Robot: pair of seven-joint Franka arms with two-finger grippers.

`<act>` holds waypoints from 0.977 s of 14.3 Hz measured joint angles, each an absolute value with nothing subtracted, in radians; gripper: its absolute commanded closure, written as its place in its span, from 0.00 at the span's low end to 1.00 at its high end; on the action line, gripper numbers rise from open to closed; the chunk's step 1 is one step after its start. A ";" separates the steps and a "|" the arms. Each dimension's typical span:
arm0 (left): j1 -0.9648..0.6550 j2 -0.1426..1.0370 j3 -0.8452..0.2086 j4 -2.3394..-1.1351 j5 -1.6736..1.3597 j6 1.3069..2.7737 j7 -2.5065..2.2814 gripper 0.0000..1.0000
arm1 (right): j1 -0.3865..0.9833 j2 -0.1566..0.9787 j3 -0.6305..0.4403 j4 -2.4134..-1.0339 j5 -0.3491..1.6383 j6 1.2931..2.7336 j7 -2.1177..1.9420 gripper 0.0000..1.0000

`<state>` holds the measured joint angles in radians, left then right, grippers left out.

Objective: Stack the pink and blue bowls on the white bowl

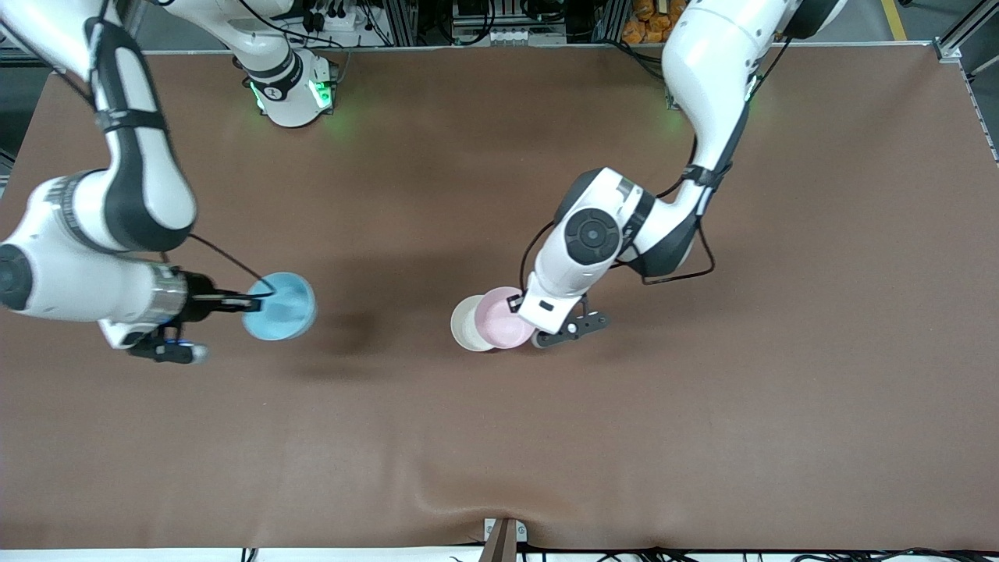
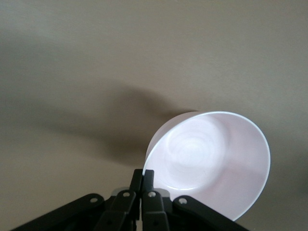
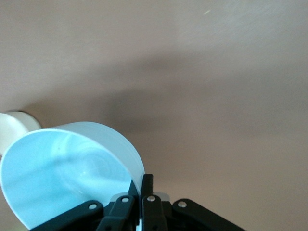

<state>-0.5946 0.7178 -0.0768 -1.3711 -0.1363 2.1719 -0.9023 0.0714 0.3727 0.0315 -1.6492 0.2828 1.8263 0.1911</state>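
Brown table (image 1: 499, 437) with cables (image 1: 624, 556) along edge

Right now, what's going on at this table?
Both arms hold a bowl by the rim. The left gripper is shut on the pink bowl, holding it partly over the white bowl near the table's middle; whether they touch is unclear. The right gripper is shut on the blue bowl, tilted over the right arm's end of the table. Nothing is stacked yet.

Left tool (image 1: 521, 311), at frame centre, has its fingers pinched together; right tool (image 1: 251, 303), at middle left, is likewise clamped, arm reaching sideways.
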 measured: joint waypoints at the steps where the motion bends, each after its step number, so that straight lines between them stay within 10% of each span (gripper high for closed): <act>1: -0.601 0.731 -0.077 -1.368 -0.138 2.200 -0.902 1.00 | 0.103 0.374 0.032 -1.650 0.298 1.827 0.246 1.00; 14: -0.666 0.814 -0.077 -1.363 -0.147 2.342 -0.904 1.00 | 0.284 0.406 0.032 -1.702 0.444 1.965 0.573 1.00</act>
<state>-0.6658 0.8141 -0.0769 -1.3628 -0.1467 2.3420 -0.9037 0.2842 0.4060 0.0317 -1.7019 0.4443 1.9647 0.5728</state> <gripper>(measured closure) 0.978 0.974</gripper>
